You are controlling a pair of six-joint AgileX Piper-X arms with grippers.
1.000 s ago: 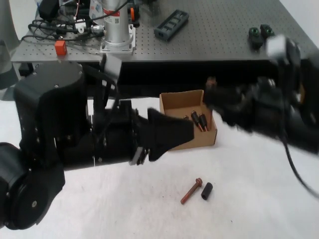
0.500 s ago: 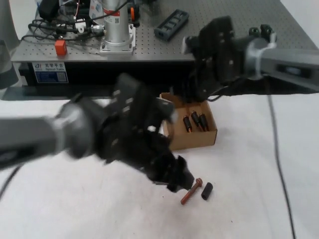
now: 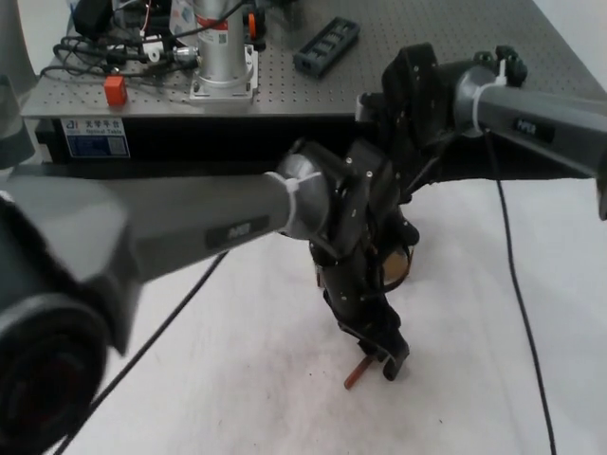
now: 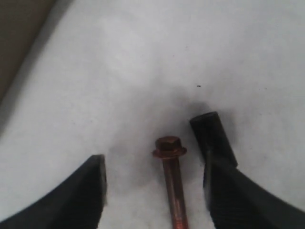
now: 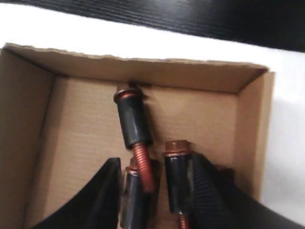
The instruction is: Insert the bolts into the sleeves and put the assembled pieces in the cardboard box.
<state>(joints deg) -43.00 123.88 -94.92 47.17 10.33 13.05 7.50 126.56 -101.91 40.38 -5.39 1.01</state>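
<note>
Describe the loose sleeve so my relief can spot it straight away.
On the white cloth, near side of the cardboard box, find the open left gripper. Between its fingers lies a copper-coloured bolt; the sleeve lies beside it, a short black tube with no head.

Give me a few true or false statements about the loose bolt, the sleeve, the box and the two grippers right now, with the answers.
1. The loose bolt lies between the open fingers of the left gripper. True.
2. The bolt is already inside the sleeve. False: the sleeve lies beside it, apart from it, on the white cloth.
3. The cardboard box holds four assembled pieces. True.
4. The right gripper is shut on a bolt. False: it is open over the box and holds nothing.
</note>
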